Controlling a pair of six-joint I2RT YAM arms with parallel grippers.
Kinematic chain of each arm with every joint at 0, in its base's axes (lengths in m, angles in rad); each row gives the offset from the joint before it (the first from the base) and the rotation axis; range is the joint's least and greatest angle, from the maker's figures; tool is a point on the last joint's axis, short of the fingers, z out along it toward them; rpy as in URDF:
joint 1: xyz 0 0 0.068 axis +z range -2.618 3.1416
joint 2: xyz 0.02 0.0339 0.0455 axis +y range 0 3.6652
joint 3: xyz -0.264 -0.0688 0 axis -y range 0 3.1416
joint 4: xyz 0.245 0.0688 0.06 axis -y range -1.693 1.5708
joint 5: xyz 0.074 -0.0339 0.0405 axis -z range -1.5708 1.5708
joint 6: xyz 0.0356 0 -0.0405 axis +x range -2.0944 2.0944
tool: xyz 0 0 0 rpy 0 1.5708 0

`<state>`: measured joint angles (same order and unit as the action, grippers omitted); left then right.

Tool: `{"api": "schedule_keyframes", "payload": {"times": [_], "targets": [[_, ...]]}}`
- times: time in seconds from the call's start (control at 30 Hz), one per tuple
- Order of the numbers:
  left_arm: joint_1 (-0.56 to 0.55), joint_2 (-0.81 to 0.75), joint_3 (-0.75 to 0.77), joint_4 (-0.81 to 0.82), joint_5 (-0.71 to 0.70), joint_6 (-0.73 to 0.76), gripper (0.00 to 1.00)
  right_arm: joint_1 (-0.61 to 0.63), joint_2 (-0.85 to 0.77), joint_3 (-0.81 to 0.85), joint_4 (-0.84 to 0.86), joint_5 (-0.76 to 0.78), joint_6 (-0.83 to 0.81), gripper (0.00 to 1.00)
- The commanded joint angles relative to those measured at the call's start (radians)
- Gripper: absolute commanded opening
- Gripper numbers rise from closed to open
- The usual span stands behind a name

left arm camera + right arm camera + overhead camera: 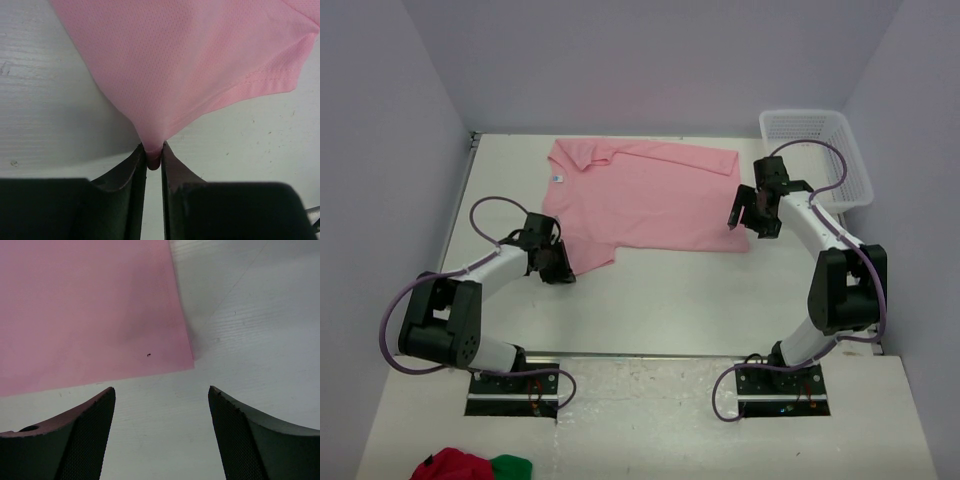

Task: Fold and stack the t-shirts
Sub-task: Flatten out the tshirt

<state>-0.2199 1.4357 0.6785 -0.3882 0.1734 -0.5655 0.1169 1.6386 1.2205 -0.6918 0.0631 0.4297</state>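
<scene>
Pink shirt [645, 195] spread on table [670, 290], collar far-left. Left gripper [152, 156] pinched tight on near-left sleeve edge. Right gripper [160, 395] wide open, empty, above near-right hem corner. Best: right pinches corner first, then both 2 lift level.

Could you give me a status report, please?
Left gripper shut on edge of light pink cotton shirt. Right gripper open, by its corner. White plastic basket far right, apart.
</scene>
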Motion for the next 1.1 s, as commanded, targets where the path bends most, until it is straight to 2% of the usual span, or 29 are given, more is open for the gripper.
{"api": "schedule_keyframes", "payload": {"times": [0.0,0.03,0.2,0.63,0.93,1.07], "targets": [[0.005,-0.034,0.039,-0.032,-0.032,-0.002,0.20,0.000,-0.045,0.001,0.006,0.007,0.004,0.75],[0.005,-0.038,0.041,-0.040,-0.047,-0.002,0.26,-0.002,-0.046,0.002,0.008,0.004,0.004,0.75],[0.005,-0.038,0.047,-0.040,-0.078,-0.002,0.30,0.000,-0.056,-0.001,0.015,-0.011,0.001,0.75],[0.017,-0.029,0.116,-0.061,-0.089,0.012,0.30,-0.002,-0.056,-0.007,0.020,-0.012,-0.005,0.75],[0.021,-0.031,0.092,-0.046,-0.063,0.012,0.26,0.000,-0.052,-0.007,0.018,-0.002,-0.003,0.75],[0.021,-0.041,0.079,-0.052,-0.055,0.010,0.30,0.000,-0.057,-0.004,0.018,-0.005,-0.005,0.75]]}}
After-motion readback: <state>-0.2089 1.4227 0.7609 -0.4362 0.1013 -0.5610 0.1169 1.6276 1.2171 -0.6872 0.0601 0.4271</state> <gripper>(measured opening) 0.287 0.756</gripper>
